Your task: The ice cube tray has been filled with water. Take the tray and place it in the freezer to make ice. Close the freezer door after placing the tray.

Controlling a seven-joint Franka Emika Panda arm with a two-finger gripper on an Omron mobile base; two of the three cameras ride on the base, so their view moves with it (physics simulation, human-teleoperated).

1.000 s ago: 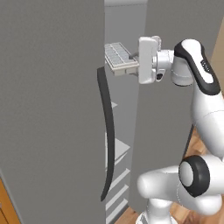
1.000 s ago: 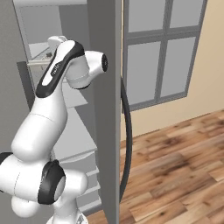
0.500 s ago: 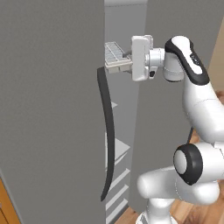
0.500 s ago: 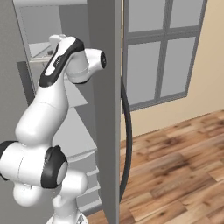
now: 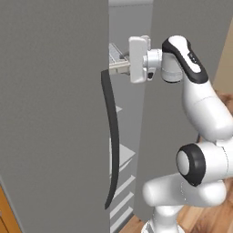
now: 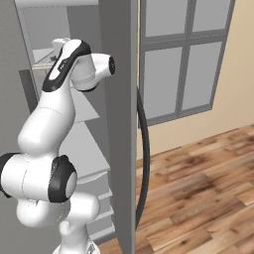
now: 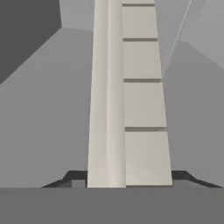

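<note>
The ice cube tray point(image 7: 131, 105) is pale grey-white with square cells and runs straight away from the hand, seen edge-on. My gripper point(image 7: 127, 177) is shut on its near end. In the left base view the tray point(image 5: 116, 53) pokes level into the upper part of the open freezer point(image 5: 54, 113), partly hidden behind the left door's edge, with the gripper point(image 5: 124, 66) just behind it. In the right base view a pale strip of the tray point(image 6: 40, 64) shows left of the arm, above the freezer shelves.
The freezer's left door stands open with its long dark handle point(image 5: 112, 141) close below the tray. The right door point(image 6: 119, 99) and its handle point(image 6: 144, 163) stand beside the arm. Grey shelves point(image 6: 87, 149) fill the compartment below. A window point(image 6: 183, 54) and wooden floor point(image 6: 198, 188) lie to the right.
The arm has stretched forward and carried the tray deeper into the freezer, leftward in the left base view. The grip on the tray is unchanged.
</note>
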